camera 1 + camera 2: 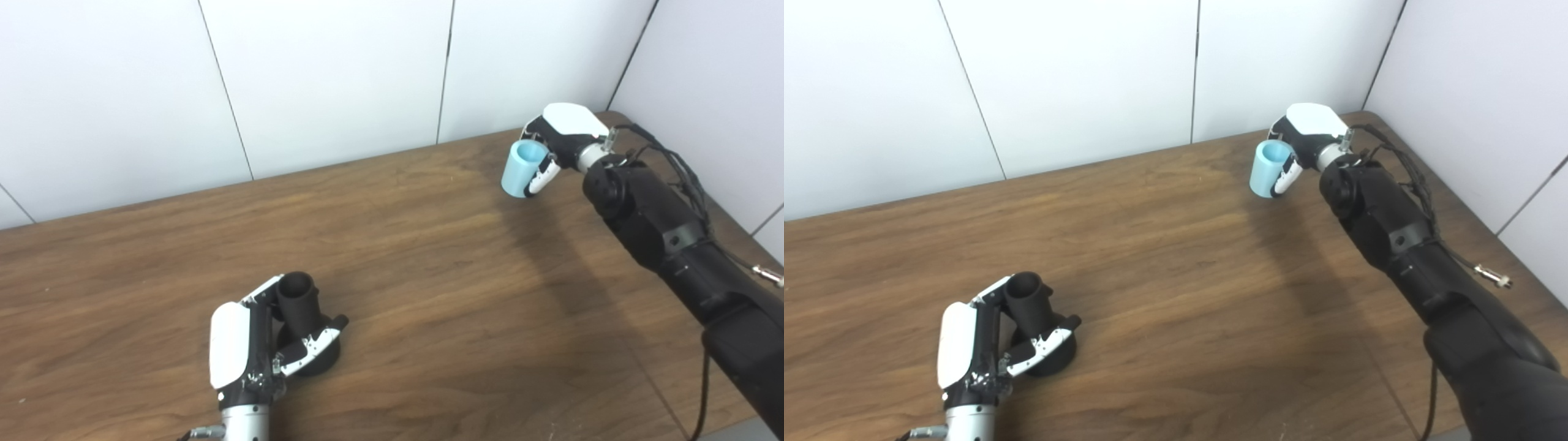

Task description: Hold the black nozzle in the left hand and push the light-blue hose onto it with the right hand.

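Observation:
The black nozzle [301, 306] stands upright on its wide base near the table's front left, its round mouth facing up. My left hand [248, 340] is shut on it, fingers round the neck and the thumb across the base. Far off at the back right, the short light-blue hose [521, 168] is upright with its open end up, and my right hand [560, 144] is shut on it from the right. Whether the hose rests on the table or hangs just above it I cannot tell. The two parts are far apart.
The wooden table [398, 257] stretches between the two hands. White wall panels close the back and the right side near the right hand. Loose cables [689, 177] run along the right forearm by the table's right edge.

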